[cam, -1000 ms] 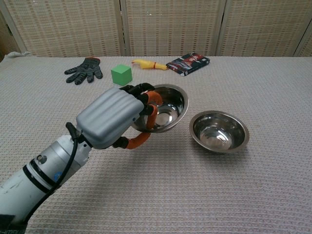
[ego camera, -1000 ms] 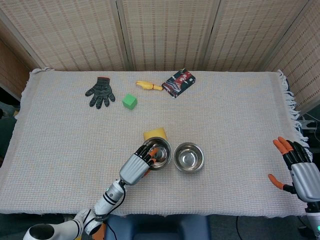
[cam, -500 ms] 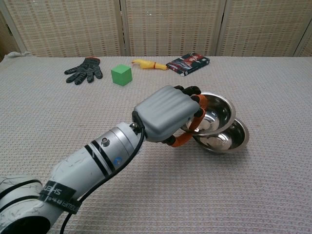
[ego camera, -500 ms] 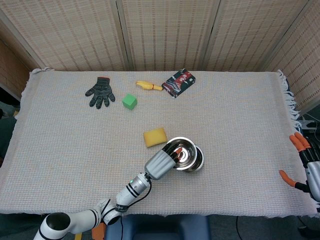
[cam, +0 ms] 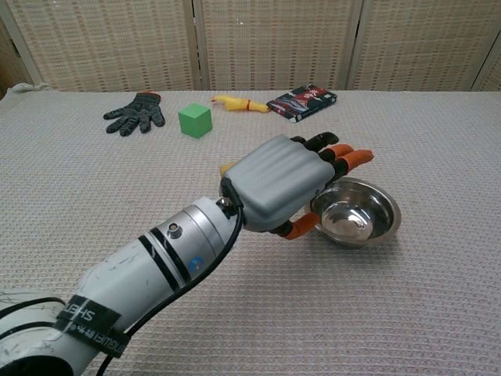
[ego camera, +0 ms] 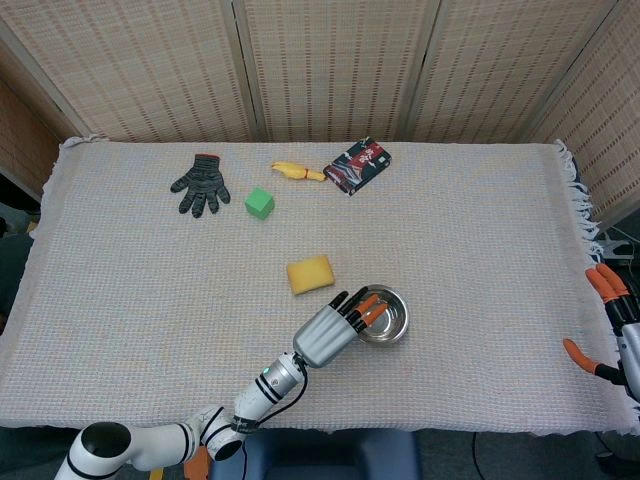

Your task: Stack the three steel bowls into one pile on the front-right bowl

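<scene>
The steel bowls (ego camera: 385,317) sit nested at the front right of the cloth and look like a single bowl (cam: 356,211) from both views; how many are in the pile cannot be told. My left hand (ego camera: 335,328) lies at the pile's left rim with its fingers (cam: 344,155) stretched out straight over the rim and holding nothing. In the chest view the hand (cam: 278,184) hides the pile's left edge. My right hand (ego camera: 612,330) hangs at the far right table edge with fingers apart and empty, seen only in the head view.
A yellow sponge (ego camera: 310,274) lies just behind my left hand. At the back are a green cube (ego camera: 259,204), a black glove (ego camera: 200,184), a yellow toy (ego camera: 297,171) and a red-black packet (ego camera: 357,165). The fringed cloth edge (ego camera: 580,200) runs along the right.
My left hand carried a steel bowl to the right, set it into the front-right bowl and straightened its fingers off it. The right hand drew back towards the right edge.
</scene>
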Robot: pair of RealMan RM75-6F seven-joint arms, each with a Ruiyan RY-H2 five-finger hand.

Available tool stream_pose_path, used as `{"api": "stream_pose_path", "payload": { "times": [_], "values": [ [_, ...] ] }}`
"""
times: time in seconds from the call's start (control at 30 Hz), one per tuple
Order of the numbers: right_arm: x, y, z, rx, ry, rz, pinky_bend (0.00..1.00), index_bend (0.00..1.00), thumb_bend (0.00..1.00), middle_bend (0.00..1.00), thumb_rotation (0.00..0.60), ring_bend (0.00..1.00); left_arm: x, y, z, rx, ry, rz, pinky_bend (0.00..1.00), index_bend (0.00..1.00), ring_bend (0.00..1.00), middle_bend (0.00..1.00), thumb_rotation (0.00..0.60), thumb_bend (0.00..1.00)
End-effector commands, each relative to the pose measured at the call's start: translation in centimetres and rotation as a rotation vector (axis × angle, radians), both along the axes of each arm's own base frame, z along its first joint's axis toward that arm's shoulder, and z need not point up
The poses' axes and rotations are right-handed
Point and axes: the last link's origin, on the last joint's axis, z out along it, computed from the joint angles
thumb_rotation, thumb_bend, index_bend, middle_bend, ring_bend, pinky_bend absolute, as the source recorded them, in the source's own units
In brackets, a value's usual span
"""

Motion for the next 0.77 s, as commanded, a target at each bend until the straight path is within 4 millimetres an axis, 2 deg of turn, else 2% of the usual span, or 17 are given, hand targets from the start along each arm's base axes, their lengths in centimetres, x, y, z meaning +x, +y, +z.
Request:
{"api": "stream_pose_path", "payload": {
  "times": [0.03,0.1,0.17,0.2,0.3,0.43,0.57,0.63,0.77],
  "values": [
    [0.0,-0.1,-0.4,0.011,0.021,-0.004,0.0,0.0,0.15,0.0,0.6,0.0,-2.6,-0.4,2.5,0.022,0.023,0.059,0.25,0.0,0.04,0.08,0.6,0.41],
    [0.0,-0.2,-0.7,0.012,0.045,-0.005,0.0,0.0,0.15,0.0,0.6,0.0,-5.3,-0.9,4.5,0.043,0.048,0.106,0.25,0.0,0.04,0.07,0.6,0.41],
    [0.1,-0.2,-1.0,0.006,0.08,-0.004,0.0,0.0,0.15,0.0,0.6,0.0,-9.7,-2.1,7.4,0.067,0.085,0.186,0.24,0.0,0.04,0.07,0.6,0.41],
    [0.2,-0.1,-1.3,0.007,0.1,-0.004,0.0,0.0,0.15,0.0,0.6,0.0,-12.4,-3.1,9.2,0.077,0.104,0.24,0.23,0.0,0.04,0.07,0.6,0.41],
    [0.3,0.1,-2.3,0.032,0.143,-0.007,0.0,0.0,0.15,0.0,0.6,0.0,-18.8,-6.2,13.9,0.099,0.085,0.406,0.2,0.0,0.02,0.07,0.6,0.41],
    [0.5,0.3,-3.6,0.072,0.176,-0.028,0.0,0.0,0.15,0.0,0.6,0.0,-25.0,-10.3,19.8,0.198,-0.027,0.601,0.17,0.0,0.0,0.06,0.6,0.41],
    [0.9,0.5,-4.6,0.086,0.195,-0.045,0.0,0.0,0.15,0.0,0.6,0.0,-28.3,-12.5,23.9,0.319,-0.127,0.68,0.17,0.0,0.0,0.06,0.6,0.41],
    [1.0,0.6,-4.9,0.089,0.193,-0.055,0.0,0.0,0.15,0.0,0.6,0.0,-29.1,-12.8,25.4,0.358,-0.155,0.688,0.17,0.0,0.0,0.06,0.6,0.41],
    [1.0,1.2,-5.3,0.096,0.197,-0.079,0.0,0.0,0.15,0.0,0.6,0.0,-29.3,-13.2,27.2,0.403,-0.204,0.676,0.17,0.0,0.0,0.06,0.6,0.41]
  ]
}}
